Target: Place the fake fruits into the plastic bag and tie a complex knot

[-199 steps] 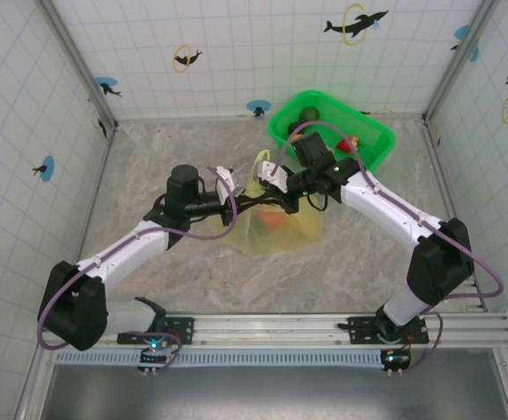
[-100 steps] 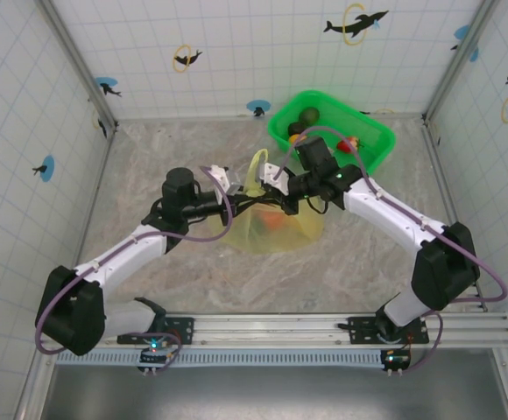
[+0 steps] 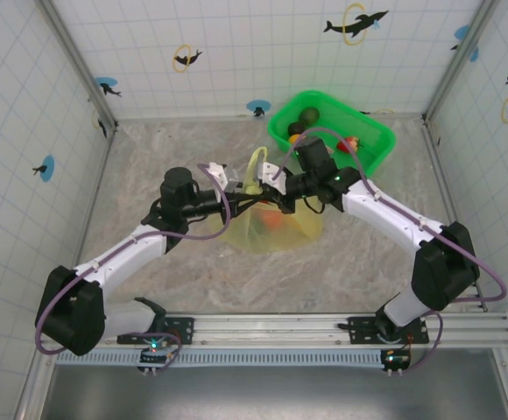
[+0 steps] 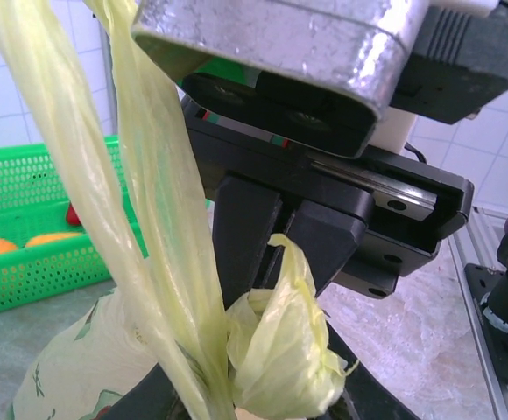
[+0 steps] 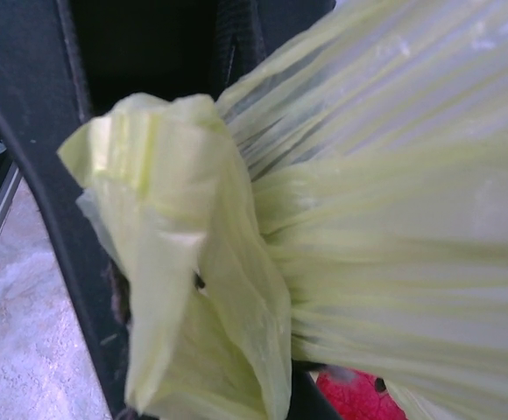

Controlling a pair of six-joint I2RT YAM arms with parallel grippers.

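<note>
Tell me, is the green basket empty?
Not empty. The green basket holds a dark fruit and a red fruit, and the left wrist view shows orange fruits inside too.

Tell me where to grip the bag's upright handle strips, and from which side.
Probably mid-length, where the handle strips are gathered into narrow bands above the knot. Come from the left arm's side: the right gripper pinches the knot from opposite.

White-shelled arms [image 3: 127, 247], chunky black joints [image 3: 72, 302], looping purple cables [image 3: 503, 284]
</note>
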